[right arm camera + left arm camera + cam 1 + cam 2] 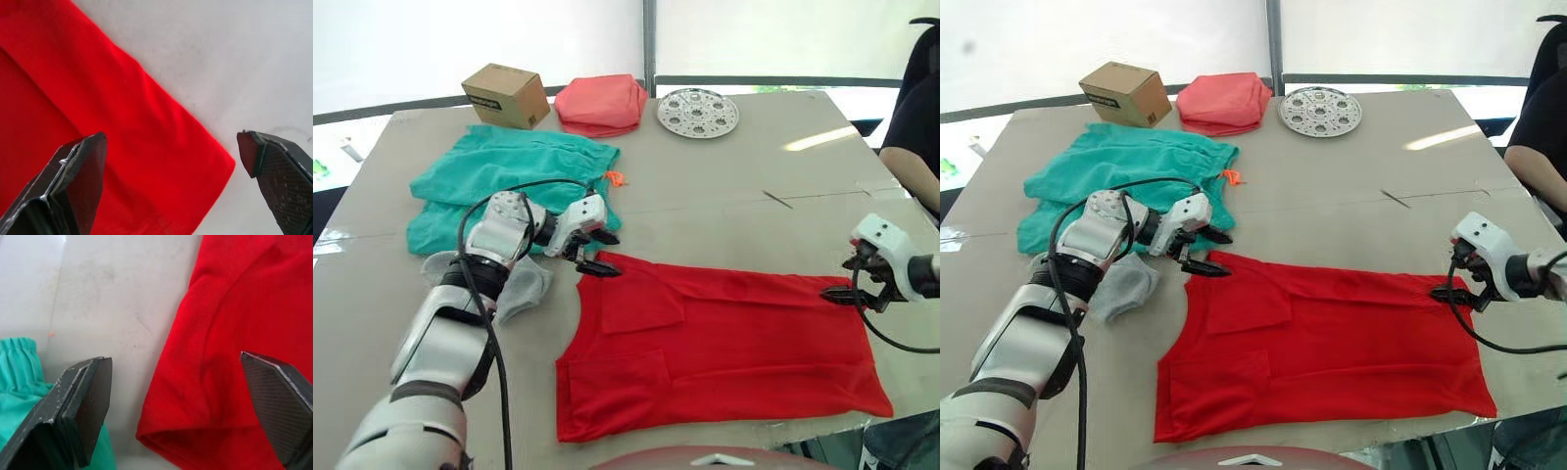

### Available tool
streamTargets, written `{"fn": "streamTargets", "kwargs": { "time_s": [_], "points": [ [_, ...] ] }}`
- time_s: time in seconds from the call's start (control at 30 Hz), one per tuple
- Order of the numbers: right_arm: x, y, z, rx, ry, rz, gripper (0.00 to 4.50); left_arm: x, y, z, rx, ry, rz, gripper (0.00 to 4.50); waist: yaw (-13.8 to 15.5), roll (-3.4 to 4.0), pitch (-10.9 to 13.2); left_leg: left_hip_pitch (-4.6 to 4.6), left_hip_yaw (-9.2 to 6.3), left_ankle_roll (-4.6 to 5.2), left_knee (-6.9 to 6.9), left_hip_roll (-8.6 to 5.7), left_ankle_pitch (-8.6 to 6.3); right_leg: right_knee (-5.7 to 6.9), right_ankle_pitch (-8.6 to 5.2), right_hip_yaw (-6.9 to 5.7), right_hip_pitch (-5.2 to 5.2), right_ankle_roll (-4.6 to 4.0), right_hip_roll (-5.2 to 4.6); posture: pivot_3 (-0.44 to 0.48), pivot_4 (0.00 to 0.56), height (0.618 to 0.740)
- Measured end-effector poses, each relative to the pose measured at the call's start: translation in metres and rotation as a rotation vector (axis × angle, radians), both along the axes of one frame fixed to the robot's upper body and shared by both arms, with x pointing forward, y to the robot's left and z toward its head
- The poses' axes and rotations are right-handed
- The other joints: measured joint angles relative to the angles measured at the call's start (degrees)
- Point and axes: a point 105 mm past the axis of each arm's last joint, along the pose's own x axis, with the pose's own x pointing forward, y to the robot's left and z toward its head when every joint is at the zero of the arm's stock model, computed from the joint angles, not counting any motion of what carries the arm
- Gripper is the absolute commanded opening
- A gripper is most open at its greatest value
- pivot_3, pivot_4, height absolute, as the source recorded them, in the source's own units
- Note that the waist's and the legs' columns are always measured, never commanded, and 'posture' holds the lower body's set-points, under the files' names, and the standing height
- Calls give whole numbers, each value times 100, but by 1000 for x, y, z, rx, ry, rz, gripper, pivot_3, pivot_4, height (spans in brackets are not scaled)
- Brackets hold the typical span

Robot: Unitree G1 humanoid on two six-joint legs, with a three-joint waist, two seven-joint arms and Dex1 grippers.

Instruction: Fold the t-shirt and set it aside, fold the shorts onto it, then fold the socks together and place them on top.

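The red t-shirt [724, 343] lies spread flat on the near half of the table, its sleeves folded inward. My left gripper [605, 255] is open at the shirt's far left corner, one finger over the red cloth [230, 333] and the other beside the teal shorts [19, 382]. My right gripper [847, 282] stands open at the shirt's far right corner [215, 161], the corner between its fingers. The teal shorts [499, 176] lie crumpled at the back left, an orange drawstring end [615, 179] showing. Grey socks [524, 289] lie under my left forearm.
At the back stand a cardboard box [506, 94], a folded coral-pink cloth [600, 104] and a round perforated metal plate [697, 112]. A person [915, 127] sits at the right side. The shirt's near hem reaches close to the table's front edge [773, 421].
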Motion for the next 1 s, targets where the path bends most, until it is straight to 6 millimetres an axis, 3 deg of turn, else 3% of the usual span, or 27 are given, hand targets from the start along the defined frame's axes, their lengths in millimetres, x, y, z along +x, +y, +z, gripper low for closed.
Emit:
{"fn": "streamTargets", "kwargs": {
  "time_s": [0.03,0.17,0.3,0.33,0.37,0.47,0.67,0.77,0.83,1.0],
  "points": [
    [3,0,0,-12,7,2,4500,0,-1,-2,21,-13,-18,4444,0,0,-1,2,-1,1,6,0,-1,2,0,0,2,1,-1,0,150,740],
    [2,-9,-27,-111,118,12,2890,-1,-4,-6,76,-58,-70,2914,11,4,-3,-1,-12,6,24,0,-4,9,0,-7,8,1,-8,0,150,740],
    [0,-11,-33,-176,137,77,1076,-12,-4,-13,83,-66,-101,1115,-35,29,-65,9,-5,20,26,1,-14,7,1,-2,17,8,-4,0,150,740],
    [0,-11,-33,-177,137,78,939,-12,-4,-14,82,-66,-102,1005,-36,29,-66,9,-5,19,26,0,-14,7,1,-2,17,8,-4,0,150,740],
    [0,-12,-33,-187,136,87,303,-14,-5,-15,76,-68,-107,343,-36,21,-75,10,-5,19,26,0,-14,7,0,-3,18,6,-4,0,150,740],
    [1,-15,-35,-234,119,122,28,-20,-6,-18,67,-55,-118,77,-34,10,-84,19,1,23,36,0,-17,7,-2,2,24,6,-9,0,150,740],
    [6,-19,-30,-323,109,177,28,-35,-10,-21,63,8,-156,77,-36,25,-80,24,9,23,36,0,-17,16,-2,9,24,6,-9,0,150,740],
    [26,-21,-23,-389,54,184,28,-40,-12,-23,55,21,-127,77,-43,46,-77,29,22,23,34,-1,-16,18,-2,20,23,7,-5,0,150,740],
    [50,-14,-18,-427,-12,197,28,-46,-11,-25,30,26,-54,77,-86,53,-74,42,35,23,31,0,-16,18,-2,40,24,8,3,0,150,740],
    [101,18,-9,-499,-96,274,28,-76,-9,-32,-80,58,187,77,-180,75,-60,54,59,9,20,-1,-8,23,-8,73,24,18,4,0,150,740]
  ]
}}
